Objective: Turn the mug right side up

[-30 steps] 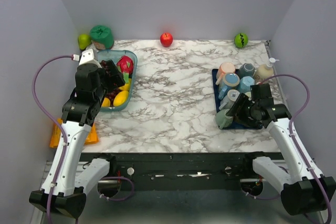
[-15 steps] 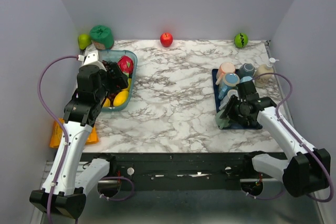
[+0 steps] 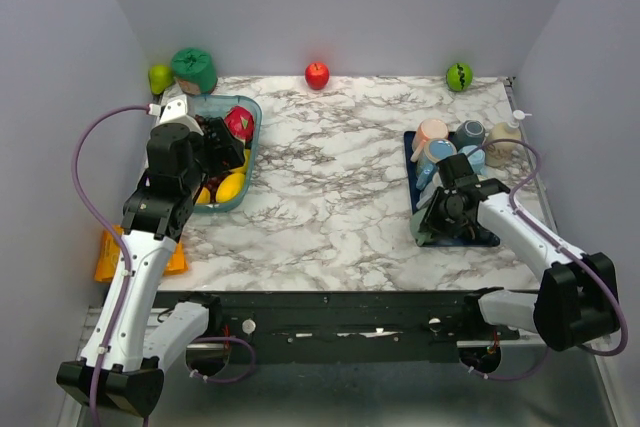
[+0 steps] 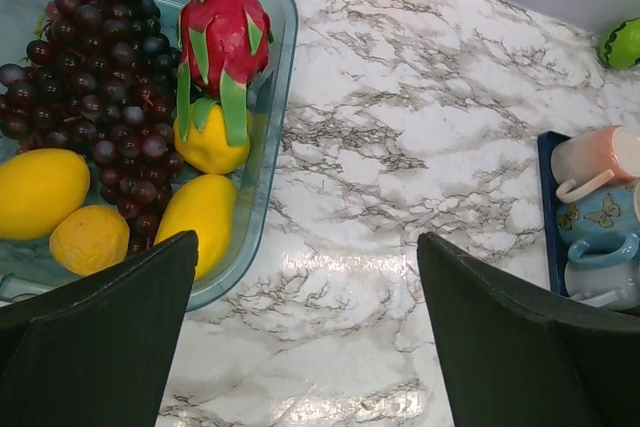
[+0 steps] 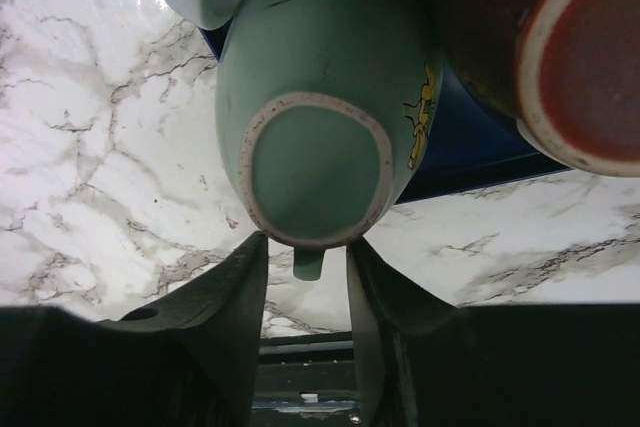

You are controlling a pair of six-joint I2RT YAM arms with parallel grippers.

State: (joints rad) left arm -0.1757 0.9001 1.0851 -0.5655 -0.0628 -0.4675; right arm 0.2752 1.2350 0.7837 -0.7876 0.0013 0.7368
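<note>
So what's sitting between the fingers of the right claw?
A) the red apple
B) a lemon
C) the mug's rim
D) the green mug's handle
D: in the right wrist view the handle of the green mug pokes into the gap between the fingers of the right claw.

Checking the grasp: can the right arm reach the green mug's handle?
Likely yes: the right gripper straddles the handle of the green mug at the tray corner, with nothing between.

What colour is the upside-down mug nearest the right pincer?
The mug is pale mint green with a beige base ring, clearest in the right wrist view.
</note>
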